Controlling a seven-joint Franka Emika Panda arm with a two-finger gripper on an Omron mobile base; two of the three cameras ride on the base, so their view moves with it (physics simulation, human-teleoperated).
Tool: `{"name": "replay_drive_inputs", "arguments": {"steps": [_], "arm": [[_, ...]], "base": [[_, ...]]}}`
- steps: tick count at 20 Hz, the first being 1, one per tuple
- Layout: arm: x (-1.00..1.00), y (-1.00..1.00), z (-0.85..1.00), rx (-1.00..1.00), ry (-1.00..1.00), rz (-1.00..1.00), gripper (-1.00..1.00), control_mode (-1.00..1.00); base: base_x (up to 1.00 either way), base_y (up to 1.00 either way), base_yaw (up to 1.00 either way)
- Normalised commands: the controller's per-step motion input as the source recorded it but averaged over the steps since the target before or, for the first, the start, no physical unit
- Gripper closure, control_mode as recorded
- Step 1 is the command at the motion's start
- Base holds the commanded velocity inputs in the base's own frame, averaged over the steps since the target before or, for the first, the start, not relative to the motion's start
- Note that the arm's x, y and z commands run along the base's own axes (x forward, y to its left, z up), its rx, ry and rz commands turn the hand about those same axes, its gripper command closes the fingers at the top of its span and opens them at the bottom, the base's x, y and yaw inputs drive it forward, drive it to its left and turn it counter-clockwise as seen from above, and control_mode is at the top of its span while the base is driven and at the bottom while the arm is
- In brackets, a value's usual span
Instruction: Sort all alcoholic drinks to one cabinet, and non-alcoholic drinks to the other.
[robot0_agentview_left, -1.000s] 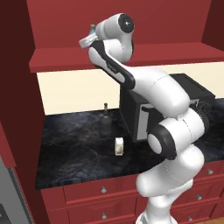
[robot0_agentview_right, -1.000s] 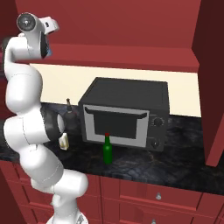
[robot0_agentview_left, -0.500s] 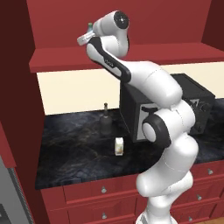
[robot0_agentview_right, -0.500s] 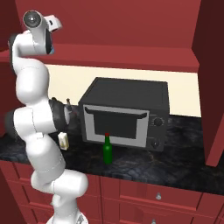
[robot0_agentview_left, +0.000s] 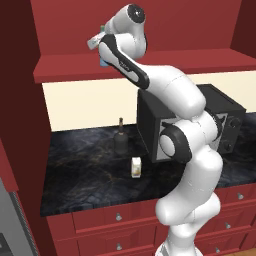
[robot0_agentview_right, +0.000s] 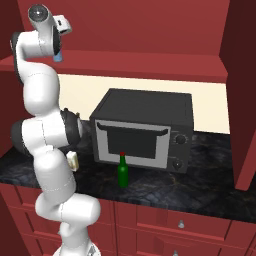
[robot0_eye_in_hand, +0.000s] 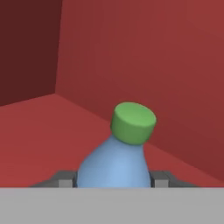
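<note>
Dark marble worktop (robot0_agentview_left: 80, 170) is carrying the squat dark bottle (robot0_agentview_left: 120, 138) and the carton (robot0_agentview_left: 135, 166) in the left base view. Right base view: the green bottle (robot0_agentview_right: 122, 170) is standing before the microwave (robot0_agentview_right: 142, 130). Hand view: the pincer (robot0_eye_in_hand: 113, 178) is clamping the blue bottle (robot0_eye_in_hand: 120, 153) inside the red cabinet (robot0_eye_in_hand: 144, 57).

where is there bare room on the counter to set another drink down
The black counter is bare left of the squat dark bottle and along the front edge ahead of the small carton. In the right base view, counter is bare right of the green bottle. It is crowded between dark bottle, carton and microwave.
</note>
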Motion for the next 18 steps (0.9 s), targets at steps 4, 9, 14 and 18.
{"name": "replay_drive_inputs", "arguments": {"steps": [4,9,14,18], "arm": [[0.15,-0.23,0.0,0.0,0.0,0.0,-1.0,-1.0],[0.01,-0.36,0.0,0.01,0.0,0.0,-1.0,-1.0],[-0.42,-0.45,0.0,0.06,0.0,-0.01,-1.0,-1.0],[-0.69,-0.54,-0.21,0.06,0.0,-0.04,-1.0,-1.0]], "base": [[0.0,0.0,0.0],[0.0,0.0,0.0],[0.0,0.0,0.0],[0.0,0.0,0.0]]}}
